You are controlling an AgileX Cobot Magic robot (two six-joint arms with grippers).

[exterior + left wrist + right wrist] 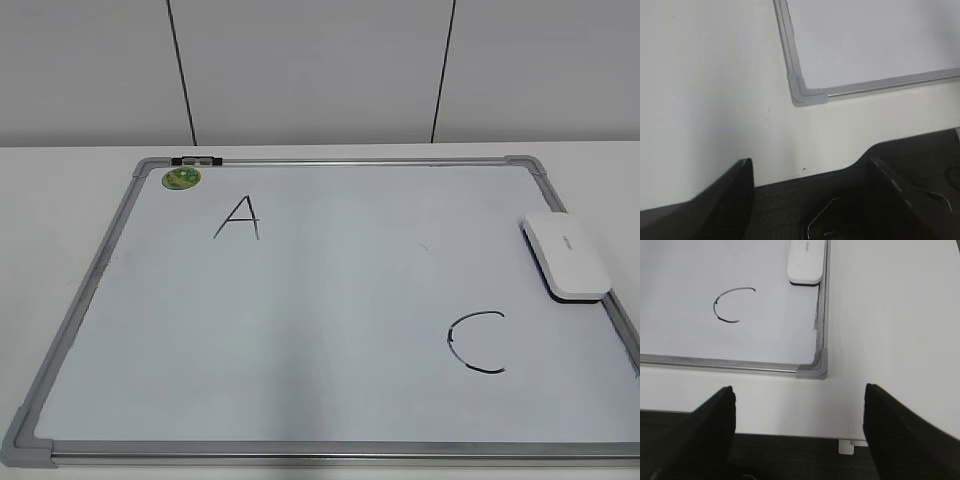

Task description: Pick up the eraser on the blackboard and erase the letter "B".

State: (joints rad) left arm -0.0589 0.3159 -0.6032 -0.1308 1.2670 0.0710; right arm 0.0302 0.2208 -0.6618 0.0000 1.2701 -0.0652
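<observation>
The blackboard (pixel 330 300) is a white board with a silver-grey frame, lying flat on the white table. It bears a black "A" (pixel 238 217) and a black "C" (pixel 477 342). No letter "B" shows on it. The white eraser (pixel 565 254) lies on the board by its right edge, above the "C"; it also shows at the top of the right wrist view (pixel 805 262). My left gripper (pixel 807 172) is open over the table's front edge, below the board's near left corner (pixel 807 95). My right gripper (pixel 799 400) is open below the near right corner (pixel 812 371). Neither gripper shows in the exterior view.
A round green magnet (pixel 182 178) sits at the board's far left corner, by a black clip (pixel 196 160) on the frame. A grey panelled wall (pixel 320 70) stands behind the table. The table's dark front edge (pixel 790 455) runs under both grippers.
</observation>
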